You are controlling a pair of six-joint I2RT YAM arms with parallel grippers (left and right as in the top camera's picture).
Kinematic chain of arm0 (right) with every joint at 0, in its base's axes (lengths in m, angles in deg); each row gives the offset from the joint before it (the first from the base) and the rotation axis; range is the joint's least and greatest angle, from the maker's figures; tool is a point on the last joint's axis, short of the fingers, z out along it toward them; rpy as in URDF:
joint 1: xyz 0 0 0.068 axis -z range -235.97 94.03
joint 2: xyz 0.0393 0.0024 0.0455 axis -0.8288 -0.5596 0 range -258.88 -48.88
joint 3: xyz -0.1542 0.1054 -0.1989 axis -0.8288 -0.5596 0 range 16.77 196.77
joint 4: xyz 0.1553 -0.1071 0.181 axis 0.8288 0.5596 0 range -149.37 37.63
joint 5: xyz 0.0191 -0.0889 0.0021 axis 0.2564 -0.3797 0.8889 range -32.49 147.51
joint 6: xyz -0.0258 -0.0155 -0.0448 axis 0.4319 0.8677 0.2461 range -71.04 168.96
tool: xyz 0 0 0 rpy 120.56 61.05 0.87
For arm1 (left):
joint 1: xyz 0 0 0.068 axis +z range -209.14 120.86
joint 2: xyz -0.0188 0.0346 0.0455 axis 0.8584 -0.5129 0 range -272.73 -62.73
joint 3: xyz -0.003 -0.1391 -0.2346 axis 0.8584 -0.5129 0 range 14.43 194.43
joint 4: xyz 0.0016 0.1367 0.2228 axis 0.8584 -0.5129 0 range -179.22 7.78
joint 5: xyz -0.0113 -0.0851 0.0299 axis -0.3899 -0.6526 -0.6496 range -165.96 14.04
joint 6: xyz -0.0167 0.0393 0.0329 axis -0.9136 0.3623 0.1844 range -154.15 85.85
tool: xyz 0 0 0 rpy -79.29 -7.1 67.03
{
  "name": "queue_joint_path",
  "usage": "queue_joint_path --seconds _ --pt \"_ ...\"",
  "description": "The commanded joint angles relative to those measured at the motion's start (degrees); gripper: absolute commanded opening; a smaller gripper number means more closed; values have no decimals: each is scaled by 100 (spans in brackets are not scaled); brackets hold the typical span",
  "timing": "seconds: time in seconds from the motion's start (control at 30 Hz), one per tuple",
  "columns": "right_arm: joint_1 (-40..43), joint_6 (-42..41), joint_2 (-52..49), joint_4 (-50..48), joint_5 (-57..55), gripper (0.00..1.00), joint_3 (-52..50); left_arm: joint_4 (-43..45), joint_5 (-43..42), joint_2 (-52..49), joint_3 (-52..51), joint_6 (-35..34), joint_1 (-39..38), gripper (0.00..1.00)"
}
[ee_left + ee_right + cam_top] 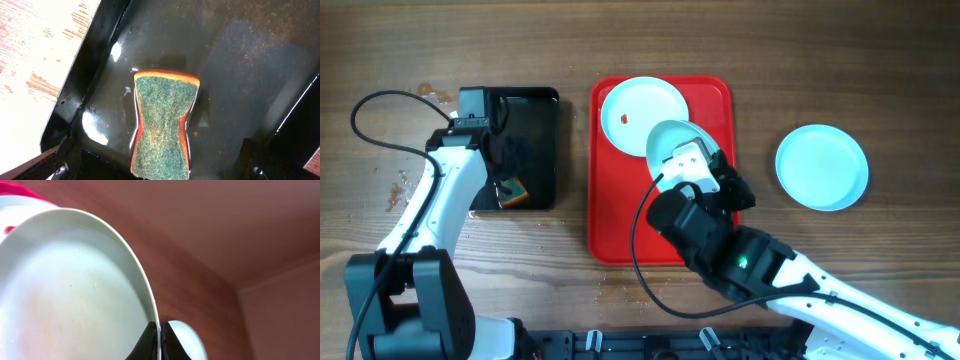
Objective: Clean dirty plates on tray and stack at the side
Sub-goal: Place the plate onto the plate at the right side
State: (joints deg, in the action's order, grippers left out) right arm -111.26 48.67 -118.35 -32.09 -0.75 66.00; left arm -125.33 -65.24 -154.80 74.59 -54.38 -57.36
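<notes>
I have the wooden table point(880, 80) under me. The red tray point(610, 230) sits in the middle and a smaller black tray point(542, 130) lies well to its left, wet inside.

There are three plates. One plate point(822, 167) lies flat on the bare table to the right of the red tray and looks clean, so I take it as the start of the stack. A second plate point(642, 108) lies in the red tray's far left corner. The third plate point(670, 135) is tipped up on edge above the middle of the red tray. My right gripper point(161, 342) is pinched onto its rim, with the jaws closed to the thickness of the plate wall.

A sponge point(162, 125) lies green side up in the black tray. My left gripper point(503, 178) hangs over it with its fingers spread wide to either side, touching nothing that I can see.

The smallest thing is a red smear point(624, 119) on the plate in the tray. The lifted plate may carry a faint orange tinge on its face, though my wrist view is too washed out to be sure.

I judge I'm at the stacking step for the lifted plate. Next the right gripper should carry the plate across to the clean one on the right. It must keep the plate firm until letting it go on the stack, because a rim pinch could let the plate twist on the way.
</notes>
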Motion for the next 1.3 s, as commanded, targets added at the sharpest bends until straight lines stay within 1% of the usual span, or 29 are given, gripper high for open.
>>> queue_joint_path --seconds 0.0,0.03,0.1,0.17,0.23,0.33,0.4,0.47,0.53,0.57,0.6,0.63,0.67,0.7,0.73,0.77,0.83,0.87,0.9,0.97,1.0,1.07,1.1,1.13,1.17,1.2,1.27 --pt "503 -1401 7 411 782 4 81 0 72 -15 -17 11 22 100" --pt "863 -1591 35 535 1021 4 81 2 70 -15 -17 11 22 100" --pt "1644 -1945 157 671 1853 4 81 2 70 -15 -17 11 22 100" --pt "2776 -2271 299 715 3029 4 81 2 70 -15 -17 11 22 100" --pt "4033 -2430 315 717 4144 4 81 2 70 -15 -17 11 22 100" --pt "5746 -2433 280 715 5246 4 81 2 70 -15 -17 11 22 100" --pt "6690 -2433 208 719 5436 4 81 2 70 -15 -17 11 22 100" --pt "7412 -2435 50 835 5453 4 81 2 70 -15 -17 11 22 100" --pt "7860 -2426 -256 968 5447 4 81 2 70 -15 -17 11 22 100" --pt "7956 -2409 -437 970 5440 4 81 2 70 -15 -17 11 22 100" --pt "8013 -2411 -654 966 5425 4 81 2 70 -15 -17 11 22 100" --pt "8028 -2413 -929 962 5427 13 81 2 70 -17 -17 11 22 100" --pt "8028 -2411 -1128 938 5477 33 81 2 70 -15 -17 11 22 100" --pt "8028 -2371 -1217 922 5595 40 81 2 70 -17 -17 11 22 100" --pt "8028 -2350 -1244 859 5987 40 81 2 70 -15 -17 11 22 100" --pt "8026 -2109 -1187 739 6513 42 81 2 70 -15 -17 11 22 100" --pt "7914 -1416 -870 461 8142 45 81 2 72 -15 -17 11 22 100" --pt "7707 -1108 -638 411 8699 47 81 2 70 -15 -17 11 22 100" --pt "7326 -953 -380 448 8771 47 81 2 70 -15 -17 11 22 100" --pt "6041 -870 -131 481 8653 40 81 2 70 -15 -17 11 22 100" --pt "5357 -876 -155 450 8373 37 81 2 72 -15 -17 11 22 100" --pt "4061 -872 -372 197 7383 37 170 2 70 -15 -17 11 22 100" --pt "3753 -872 -509 101 7090 37 269 2 70 -15 -17 11 22 100" --pt "3421 -863 -855 -52 6658 37 551 2 70 -15 -17 11 22 100" --pt "3335 -809 -1211 -114 6526 37 885 2 70 -15 -17 11 22 100" --pt "3342 -774 -1497 -131 6531 40 1145 2 70 -15 -17 11 22 100" --pt "3421 -695 -2568 -55 6533 43 2050 2 70 -15 -17 11 22 100"
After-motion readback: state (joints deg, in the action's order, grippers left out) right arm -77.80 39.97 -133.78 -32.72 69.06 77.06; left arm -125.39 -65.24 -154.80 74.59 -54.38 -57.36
